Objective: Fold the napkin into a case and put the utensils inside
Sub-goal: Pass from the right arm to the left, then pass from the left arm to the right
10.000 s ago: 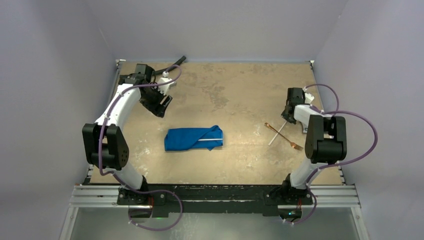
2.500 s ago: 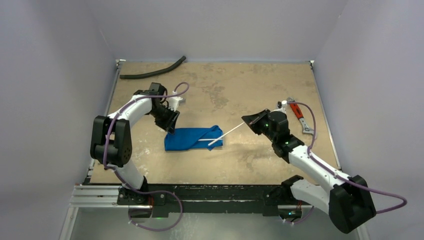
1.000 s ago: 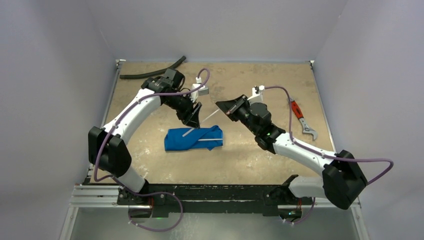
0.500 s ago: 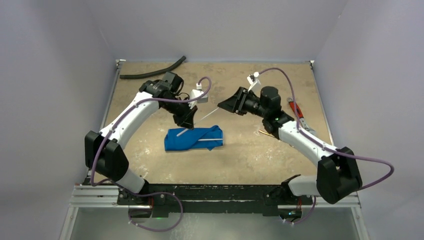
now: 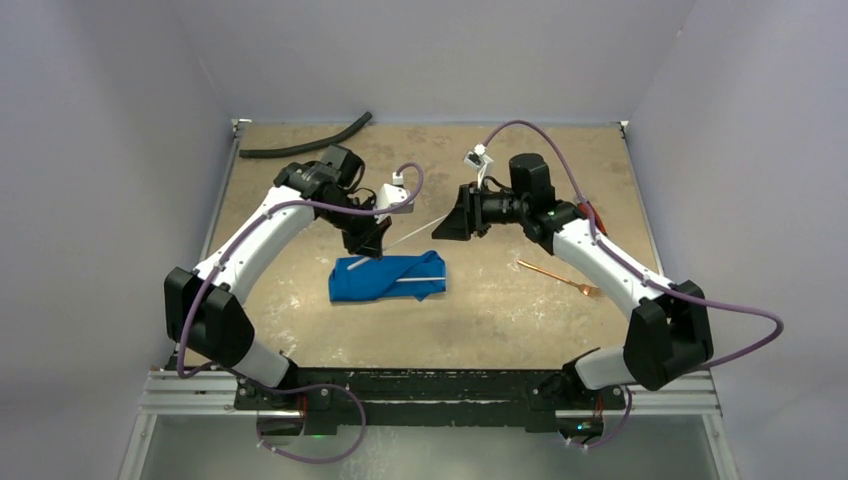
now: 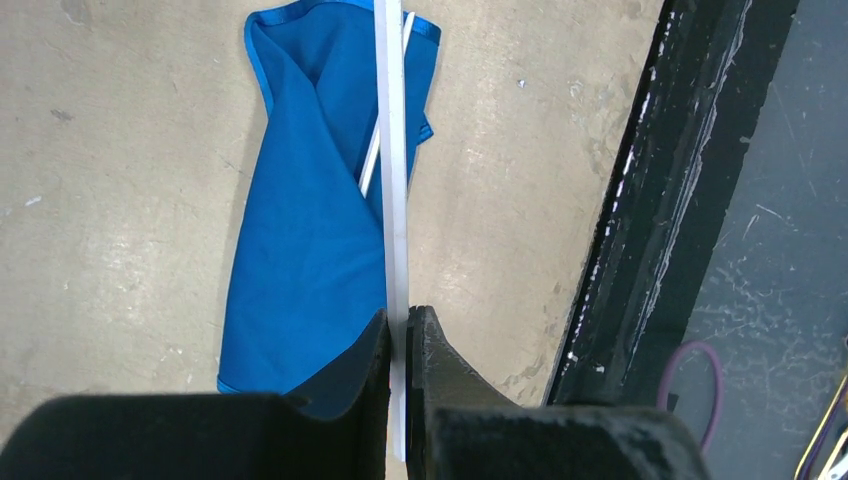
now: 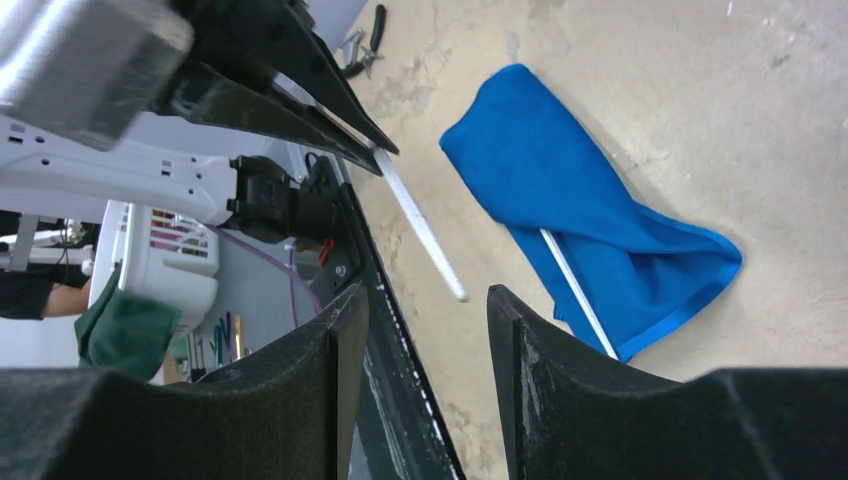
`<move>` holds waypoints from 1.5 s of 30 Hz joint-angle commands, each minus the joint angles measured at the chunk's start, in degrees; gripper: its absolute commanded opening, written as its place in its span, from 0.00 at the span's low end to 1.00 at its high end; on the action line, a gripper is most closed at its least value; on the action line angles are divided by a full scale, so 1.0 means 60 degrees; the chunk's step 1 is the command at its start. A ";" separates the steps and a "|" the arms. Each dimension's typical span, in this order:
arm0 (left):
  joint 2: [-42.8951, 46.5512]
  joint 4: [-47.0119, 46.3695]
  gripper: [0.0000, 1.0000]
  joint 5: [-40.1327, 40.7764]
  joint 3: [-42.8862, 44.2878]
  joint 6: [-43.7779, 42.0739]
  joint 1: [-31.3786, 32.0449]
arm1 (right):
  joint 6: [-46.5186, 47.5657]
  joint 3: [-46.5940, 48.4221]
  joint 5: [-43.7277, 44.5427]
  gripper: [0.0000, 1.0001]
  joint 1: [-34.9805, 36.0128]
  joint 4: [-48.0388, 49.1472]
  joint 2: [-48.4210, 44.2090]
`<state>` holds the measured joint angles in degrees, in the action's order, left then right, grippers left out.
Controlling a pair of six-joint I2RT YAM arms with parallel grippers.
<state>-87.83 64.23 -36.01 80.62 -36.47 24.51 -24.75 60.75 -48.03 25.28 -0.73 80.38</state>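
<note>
Mid-table, folded flat into a case: the napkin point(image 5: 385, 282), with one silver utensil point(image 5: 422, 279) poking out of its right end. Just above its far-left corner, clamped in the left end effector point(image 5: 368, 246): a second silver utensil point(image 5: 405, 236), newly handed over. Further right, jaws now apart and drawn back: the right end effector point(image 5: 455, 215). Likely next: sliding it inside. Unpacked on the table, near right: a copper fork point(image 5: 560, 277).

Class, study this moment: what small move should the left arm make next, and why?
Probably lower and tilt the silver utensil toward the open end of the napkin, where the tucked utensil pokes out. The left gripper is shut on the silver utensil above the cloth, and the right gripper stands open, apart from it.
</note>
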 commanded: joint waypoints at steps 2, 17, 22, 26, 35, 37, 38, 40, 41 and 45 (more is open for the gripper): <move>0.0529 0.0080 0.00 -0.0130 -0.0132 -0.0494 -0.0027 | 0.0269 0.0079 -0.0602 0.47 -0.0297 -0.0283 0.0056; 0.0447 0.0238 0.00 -0.0370 -0.0117 -0.0662 -0.0028 | -0.0664 0.0636 -0.1396 0.36 -0.0412 0.1238 0.0809; 0.0419 0.0225 0.00 -0.0360 -0.0150 -0.0647 -0.0020 | -0.0939 0.0590 -0.1412 0.16 -0.0404 0.1503 0.0799; 0.0416 0.0209 0.00 -0.0356 -0.0190 -0.0631 -0.0028 | -0.1198 0.0460 -0.1466 0.03 -0.0404 0.1833 0.0799; 0.0417 0.0311 0.00 -0.0283 -0.0311 -0.0814 -0.0028 | -0.1279 0.0046 -0.1699 0.04 -0.0412 0.1843 0.0631; 0.0423 0.0310 0.00 -0.0283 -0.0279 -0.0796 -0.0028 | -0.1329 0.0026 -0.1626 0.26 -0.0407 0.1851 0.0670; 0.0427 0.0296 0.00 -0.0283 -0.0278 -0.0785 -0.0028 | -0.1370 0.0026 -0.1565 0.29 -0.0408 0.1878 0.0673; 0.0437 0.0270 0.00 -0.0297 -0.0268 -0.0738 -0.0024 | -0.1530 0.0012 -0.1498 0.27 -0.0411 0.1982 0.0653; 0.0443 0.0275 0.00 -0.0305 -0.0268 -0.0734 -0.0027 | -0.1609 -0.0009 -0.1476 0.25 -0.0414 0.2048 0.0652; 0.0473 0.0239 0.00 -0.0298 -0.0268 -0.0698 -0.0022 | -0.1734 -0.0067 -0.1418 0.14 -0.0417 0.2196 0.0621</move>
<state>-86.54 65.52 -35.97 79.00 -39.75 24.45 -33.69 60.88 -56.73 22.85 9.58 85.82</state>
